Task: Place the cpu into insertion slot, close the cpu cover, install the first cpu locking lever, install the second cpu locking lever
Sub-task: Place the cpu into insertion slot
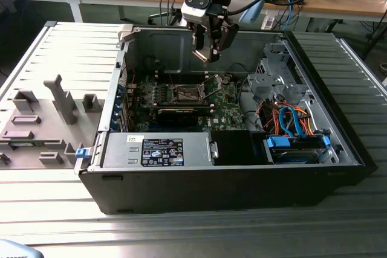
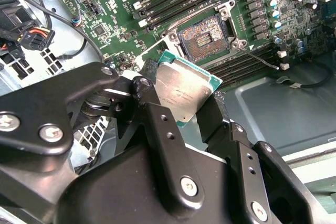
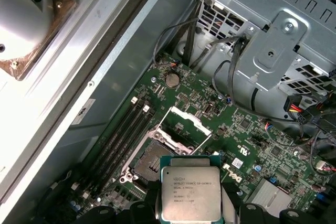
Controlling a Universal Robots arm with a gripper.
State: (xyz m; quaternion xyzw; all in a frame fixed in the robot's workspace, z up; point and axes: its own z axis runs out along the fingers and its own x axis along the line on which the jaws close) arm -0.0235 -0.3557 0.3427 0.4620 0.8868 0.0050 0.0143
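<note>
Cpu (image 2: pixel 184 90), silver-topped and green-edged, sits pinched between the fingers (image 2: pixel 157 124), seemingly above the open insertion slot (image 2: pixel 203 36).

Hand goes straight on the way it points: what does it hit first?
Probably the green board right beside the slot, near the raised cover, rather than the slot itself. The cpu gripped in the hand would touch first. Depth is unclear, so treat this as a guess.

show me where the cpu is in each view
Exterior view: cpu held in the gripper, high above the board.
Second wrist view: cpu between the black fingers, beside the slot.
First wrist view: cpu beside the slot.
Shared landmark: the slot.
</note>
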